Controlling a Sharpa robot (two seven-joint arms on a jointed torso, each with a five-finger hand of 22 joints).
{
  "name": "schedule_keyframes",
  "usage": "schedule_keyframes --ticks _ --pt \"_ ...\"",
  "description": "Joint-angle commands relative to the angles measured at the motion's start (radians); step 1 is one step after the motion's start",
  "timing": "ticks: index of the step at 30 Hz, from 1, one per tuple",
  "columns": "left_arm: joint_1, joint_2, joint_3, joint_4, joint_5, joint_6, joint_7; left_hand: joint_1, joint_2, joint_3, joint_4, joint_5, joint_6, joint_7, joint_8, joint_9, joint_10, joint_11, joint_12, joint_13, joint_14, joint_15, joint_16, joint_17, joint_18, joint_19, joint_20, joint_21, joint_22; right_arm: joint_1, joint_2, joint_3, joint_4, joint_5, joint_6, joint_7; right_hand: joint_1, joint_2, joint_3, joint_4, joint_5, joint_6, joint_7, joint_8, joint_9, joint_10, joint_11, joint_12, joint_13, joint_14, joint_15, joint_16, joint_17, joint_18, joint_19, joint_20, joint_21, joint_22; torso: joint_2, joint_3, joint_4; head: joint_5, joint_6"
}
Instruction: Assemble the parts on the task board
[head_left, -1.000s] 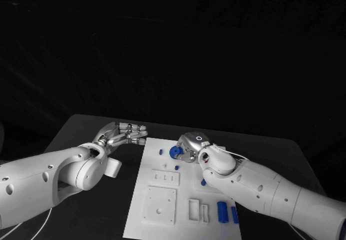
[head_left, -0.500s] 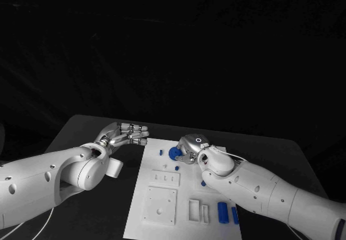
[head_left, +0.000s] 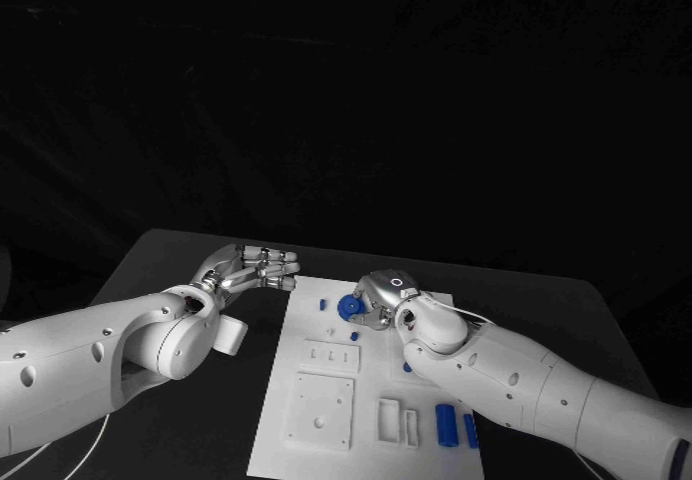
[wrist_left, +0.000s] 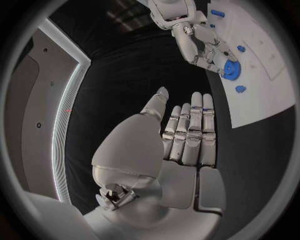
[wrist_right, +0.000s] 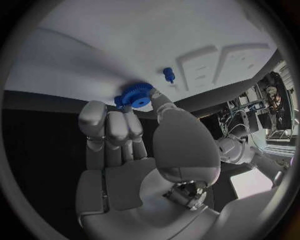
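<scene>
**Right hand on the gear**

I see my right hand (head_left: 387, 296) pinching the blue gear (wrist_right: 134, 95) at the far end of the task board (head_left: 325, 440). My left hand (head_left: 248, 270) hovers over the desk (head_left: 173, 260) just beside the board, fingers extended together, holding nothing.

Robotics laboratory or test cell. Evidence: black table (head_left: 173, 260) against a dark backdrop, a white task board (head_left: 346, 400) with moulded recesses, and wired equipment racks (wrist_right: 270, 95) beyond the right hand's fingers (wrist_right: 115, 127).
</scene>
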Motion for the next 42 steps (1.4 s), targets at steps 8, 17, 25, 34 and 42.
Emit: schedule_keyframes --ticks 8,17,25,34,42 --pt "0.001 0.000 0.001 0.002 -0.003 0.019 -0.004 -0.007 -0.011 0.001 -0.002 -0.003 -0.008 0.005 0.005 0.000 -0.014 0.000 0.003 0.001 -0.004 0.005 -0.005 -0.001 0.000 0.000 0.010 0.002 -0.002 -0.001 -0.011 -0.001 0.006 0.056 0.025 0.019 -0.063 0.013 0.015 0.060 0.007 0.016 0.000 0.005 0.000 0.000 0.006 0.000 0.002 -0.003 0.006 0.001 0.000 -0.004 0.048 0.005 0.000 0.104 0.000 0.0013 -0.0013 0.002 -0.001" --pt "0.001 -0.002 0.001 0.001 -0.003 0.019 -0.008 -0.006 -0.012 0.001 -0.002 -0.002 -0.009 0.005 0.005 0.001 -0.016 0.001 0.003 0.001 -0.005 0.006 -0.005 -0.001 0.000 -0.001 0.010 0.001 -0.002 -0.010 -0.035 -0.001 0.024 0.089 0.041 0.031 -0.125 0.073 0.091 0.011 0.040 0.023 -0.002 0.004 -0.001 0.012 0.003 0.018 0.014 -0.002 0.003 0.012 -0.005 -0.007 0.051 0.002 0.028 0.109 0.000 0.0018 -0.0003 0.002 -0.002" --pt "0.001 -0.007 0.001 -0.002 -0.003 0.018 -0.009 -0.004 -0.013 0.004 -0.001 0.001 -0.009 0.006 0.005 0.001 -0.018 0.002 0.004 0.001 -0.005 0.006 -0.005 -0.001 0.001 0.000 0.010 0.000 -0.002 -0.025 -0.071 0.000 0.059 0.097 -0.004 0.029 -0.133 0.074 0.094 -0.014 0.055 0.029 -0.004 0.004 -0.001 0.013 0.002 0.017 0.015 -0.003 0.003 0.014 -0.010 -0.006 0.051 0.002 0.031 0.109 0.001 0.0041 -0.0042 0.002 -0.002" --pt "0.001 -0.017 0.001 -0.002 -0.003 0.019 -0.005 -0.004 -0.013 0.004 -0.001 0.001 -0.009 0.006 0.005 0.001 -0.018 0.002 0.004 0.001 -0.005 0.006 -0.005 -0.001 0.001 0.000 0.010 0.000 -0.002 -0.038 -0.151 0.030 0.137 0.166 -0.147 0.069 -0.102 0.034 0.080 0.003 0.045 0.021 -0.001 0.004 -0.001 0.010 0.004 0.012 0.012 -0.005 0.004 0.011 -0.018 -0.003 0.049 0.004 0.030 0.108 -0.001 0.0046 -0.0073 -0.004 0.003" --pt "0.001 -0.029 0.000 -0.006 -0.003 0.022 -0.002 -0.001 -0.012 0.006 -0.001 0.000 -0.001 0.003 0.005 0.001 -0.005 -0.002 0.004 0.001 -0.004 0.004 -0.005 -0.001 0.000 0.000 0.009 0.001 -0.002 -0.041 -0.256 0.076 0.196 0.326 -0.143 0.163 -0.031 0.031 0.018 -0.028 0.045 0.016 0.004 0.004 -0.001 0.008 0.009 0.010 0.010 -0.007 0.008 0.009 -0.021 -0.003 0.045 0.007 0.031 0.109 -0.003 0.0172 -0.0275 -0.006 0.009"
